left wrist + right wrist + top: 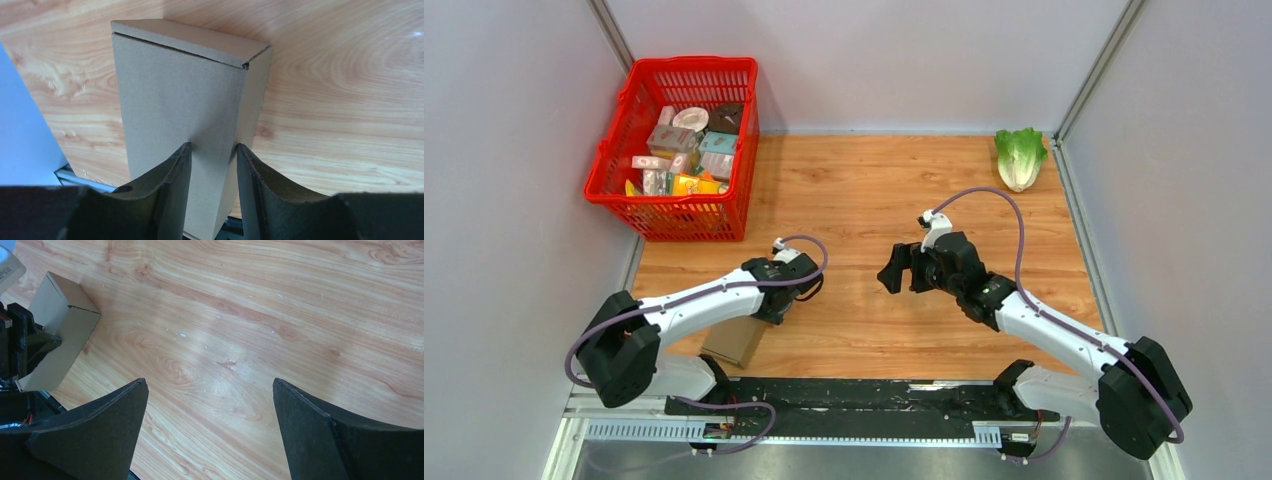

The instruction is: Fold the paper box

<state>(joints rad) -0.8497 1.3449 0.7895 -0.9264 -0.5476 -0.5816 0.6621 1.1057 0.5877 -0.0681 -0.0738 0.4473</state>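
The paper box (pixel 736 341) is plain brown cardboard, folded into a closed shape with its end flap shut. It sits at the near left of the wooden table, partly under my left arm. In the left wrist view the box (pixel 180 90) fills the middle. My left gripper (pixel 213 146) has its jaws a little apart, with an edge of the box between them. It shows from above too (pixel 764 310). My right gripper (pixel 902 270) is wide open and empty over bare wood (pixel 207 382), right of the box (pixel 65 335).
A red basket (pixel 724 215) holding several small printed packages (pixel 686 150) stands at the back left. A lettuce head (pixel 1021 155) lies at the back right. A black rail (pixel 854 395) runs along the near edge. Grey walls enclose the table.
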